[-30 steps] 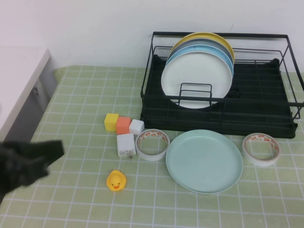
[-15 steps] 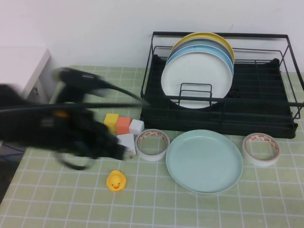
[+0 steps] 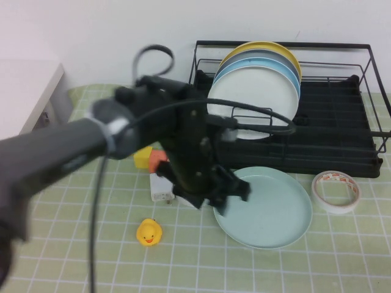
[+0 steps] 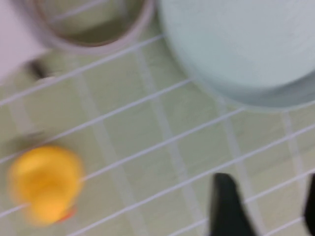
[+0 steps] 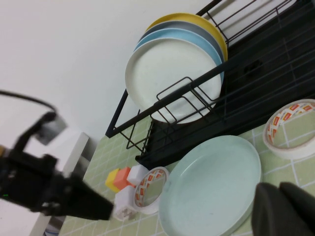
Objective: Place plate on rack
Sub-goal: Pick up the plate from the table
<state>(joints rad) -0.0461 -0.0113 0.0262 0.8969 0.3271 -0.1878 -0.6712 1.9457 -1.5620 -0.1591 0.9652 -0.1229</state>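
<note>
Left pincer (image 3: 229, 196) — fingers apart — over plate (image 3: 269, 210) left rim; right pincer (image 5: 283, 209) nearby.

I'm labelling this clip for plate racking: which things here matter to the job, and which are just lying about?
Job:
mint-green plate flat on the table
black rack
left gripper, open at the plate's near-left edge
right gripper, off to the side

Lying about:
stacked plates in the rack
tape rolls
rubber duck
coloured blocks
</note>
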